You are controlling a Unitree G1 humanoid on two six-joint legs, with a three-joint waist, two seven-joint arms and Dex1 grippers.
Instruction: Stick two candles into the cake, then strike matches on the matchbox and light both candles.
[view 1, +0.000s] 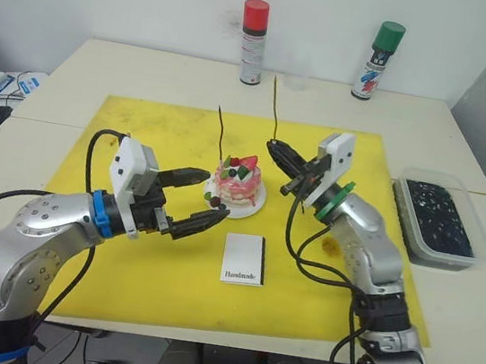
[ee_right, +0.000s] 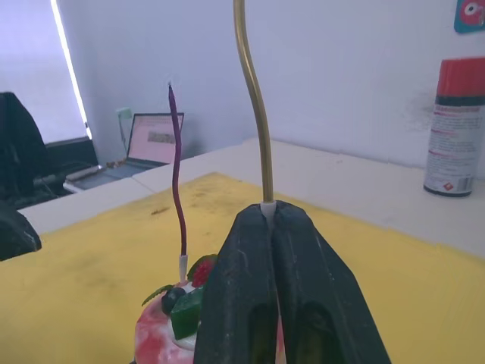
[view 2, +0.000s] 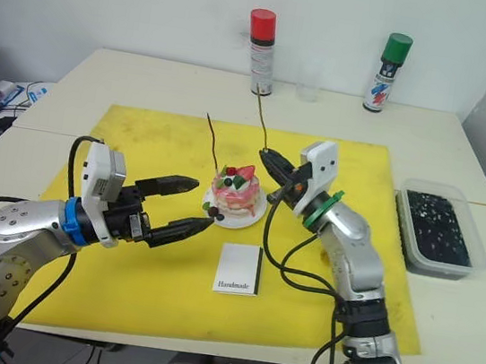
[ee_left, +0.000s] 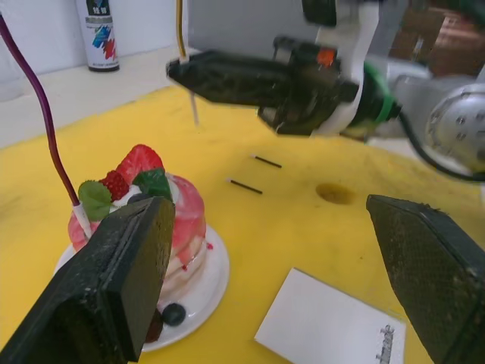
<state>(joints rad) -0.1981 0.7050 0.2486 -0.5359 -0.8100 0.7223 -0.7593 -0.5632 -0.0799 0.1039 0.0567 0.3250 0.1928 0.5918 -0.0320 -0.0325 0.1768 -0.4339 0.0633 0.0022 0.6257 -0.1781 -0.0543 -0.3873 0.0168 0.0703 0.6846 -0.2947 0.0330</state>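
Gripping gold candle (view 1: 275,105) upright: right tool (view 1: 276,150), at 2 o'clock of cake (view 1: 237,182) | purple candle (view 1: 220,131) planted in cake | left tool (view 1: 207,199) open, beside plate | matchbox (view 1: 243,259) at 6 o'clock.

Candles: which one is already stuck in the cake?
The purple candle. It stands upright in the cake by itself. The golden candle isn't in yet; the right gripper holds it up beside the cake.
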